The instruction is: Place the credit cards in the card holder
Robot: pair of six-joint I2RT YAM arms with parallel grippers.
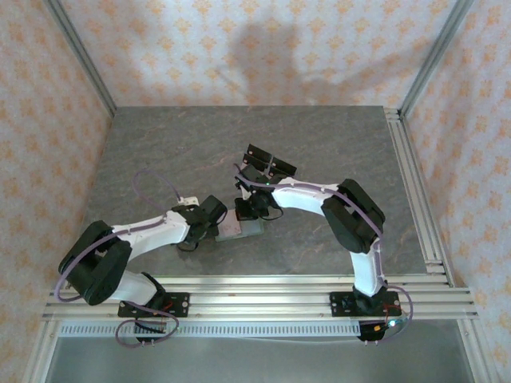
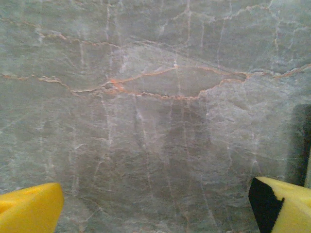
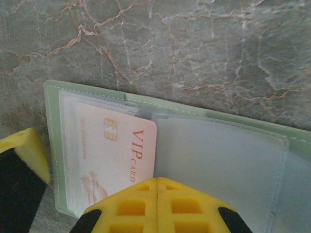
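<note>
At the middle of the marbled table [image 1: 160, 152], between the two wrists, the sage-green card holder [image 3: 52, 145] lies opened flat with its clear sleeves facing up; opened, its long axis runs left to right across the right wrist view. One pinkish VIP card [image 3: 112, 155] sits in the left sleeve, apparently under the film and slightly skewed; its long axis runs from the fingertips toward the holder's far edge, chip end leading, so the card lies crosswise to the opened holder. The right gripper [image 3: 158, 196] stands over the card's near end with its yellow fingers pressed together along a seam; whether that end is pinched between them is hidden. The left gripper [image 2: 155, 213] hangs just beside the holder's left end, jaws spread wide, nothing between them. Judged progress: one card is in or nearly in, though its seating depth cannot be confirmed; the right sleeve looks unfilled; how many cards are left to load cannot be told.
</note>
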